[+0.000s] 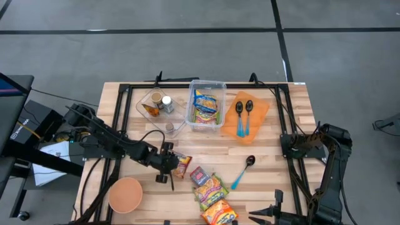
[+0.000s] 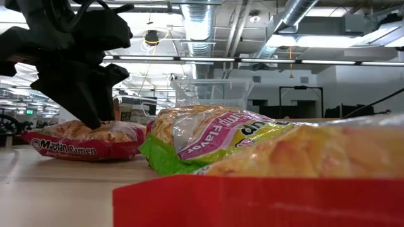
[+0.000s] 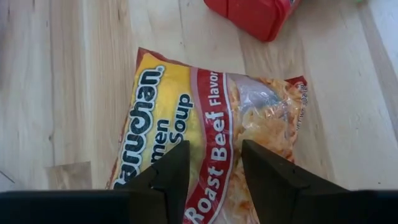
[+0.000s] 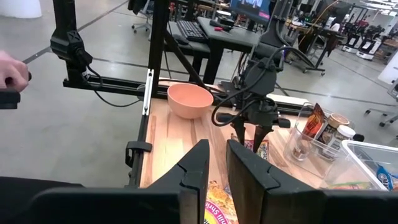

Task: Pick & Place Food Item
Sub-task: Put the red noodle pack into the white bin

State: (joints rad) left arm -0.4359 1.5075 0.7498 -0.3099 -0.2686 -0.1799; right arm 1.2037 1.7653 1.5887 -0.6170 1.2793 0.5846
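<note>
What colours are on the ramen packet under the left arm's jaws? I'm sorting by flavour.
Yellow and red, with white lettering; ramen packet shows best in the left wrist view.

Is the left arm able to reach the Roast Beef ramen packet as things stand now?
Probably yes. The left gripper is right over the Maruchan Roast Beef ramen packet, its fingers on either side of the packet's middle, with nothing between them. The red packet lies apart.

The ramen packet (image 3: 205, 137) is yellow with a red band lettered in white and a clear window showing pale noodles. The bowl (image 1: 125, 194) is salmon pink, and the mat (image 1: 250, 114) under two dark spoons (image 1: 244, 107) is orange.
</note>
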